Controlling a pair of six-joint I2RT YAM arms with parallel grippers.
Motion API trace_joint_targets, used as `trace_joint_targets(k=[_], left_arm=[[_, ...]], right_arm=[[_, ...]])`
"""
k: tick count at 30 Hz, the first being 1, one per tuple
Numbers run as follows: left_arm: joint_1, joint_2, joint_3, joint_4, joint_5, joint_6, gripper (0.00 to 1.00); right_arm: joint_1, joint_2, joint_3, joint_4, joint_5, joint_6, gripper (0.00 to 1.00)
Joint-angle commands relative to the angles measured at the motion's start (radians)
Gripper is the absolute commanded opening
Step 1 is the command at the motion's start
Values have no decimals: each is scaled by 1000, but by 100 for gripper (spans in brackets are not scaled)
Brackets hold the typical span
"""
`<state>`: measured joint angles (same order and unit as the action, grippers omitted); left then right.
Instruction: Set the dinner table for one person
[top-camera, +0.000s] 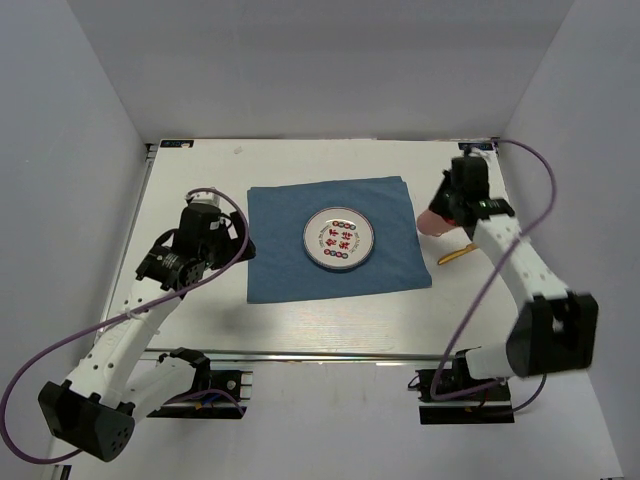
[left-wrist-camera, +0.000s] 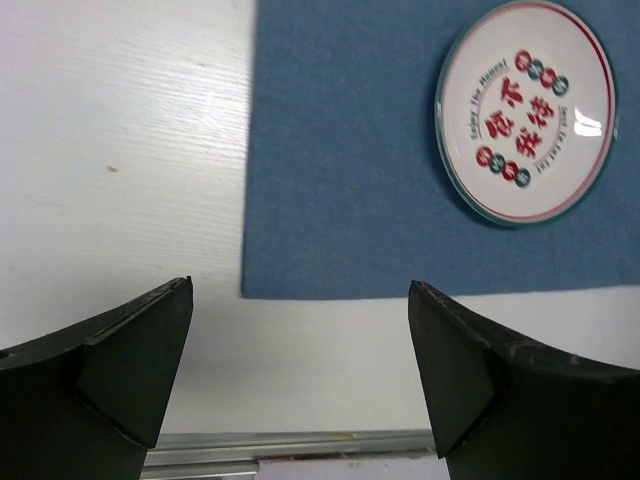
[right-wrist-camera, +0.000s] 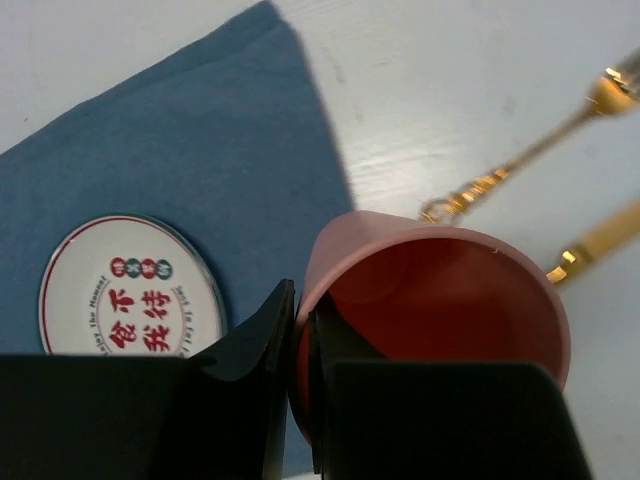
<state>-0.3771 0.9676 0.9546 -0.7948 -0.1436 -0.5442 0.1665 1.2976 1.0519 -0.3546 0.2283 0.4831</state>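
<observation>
Top view: right gripper (top-camera: 447, 208) pinched pink cup (top-camera: 432, 222) at the rim, probably to place it by plate (top-camera: 340, 240). Worktop (top-camera: 200, 330) lay under both grippers, rail on its near edge running left-right; long axis unclear.

Left wrist: left gripper (left-wrist-camera: 300, 310) spread, empty, placemat (left-wrist-camera: 350, 180) just ahead.

Right wrist: cup wall sat between the fingers (right-wrist-camera: 255, 340), mouth tilted up; gold cutlery (right-wrist-camera: 520, 160) beyond.

Blue cloth placemat (top-camera: 280, 255) lies flat at centre | round white plate (top-camera: 340, 240), red-rimmed with red characters, sits on its middle | pink cup (top-camera: 432, 222) at the mat's right edge, mouth showing | two gold utensils (right-wrist-camera: 520, 160) near it, side by side | purple cables (top-camera: 545, 190) loop at both sides
</observation>
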Motion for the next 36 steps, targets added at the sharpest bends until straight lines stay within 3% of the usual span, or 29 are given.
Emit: trace_joint_targets(k=[1, 11, 14, 18, 24, 36], left_arm=[[-3, -15, 41, -58, -141, 47, 98], [6, -56, -31, 5, -139, 47, 98], [6, -44, -36, 12, -113, 56, 98], [6, -36, -34, 12, -111, 58, 98], [6, -47, -34, 16, -106, 59, 98], [6, -56, -39, 25, -91, 69, 98]], right_arm=[[56, 238, 237, 11, -174, -121, 0], [154, 765, 940, -311, 40, -270, 0], [169, 856, 1042, -349, 51, -287, 0], [198, 911, 1094, -374, 81, -272, 0], [229, 882, 1007, -307, 132, -273, 0], [240, 959, 1011, -270, 146, -268, 0]])
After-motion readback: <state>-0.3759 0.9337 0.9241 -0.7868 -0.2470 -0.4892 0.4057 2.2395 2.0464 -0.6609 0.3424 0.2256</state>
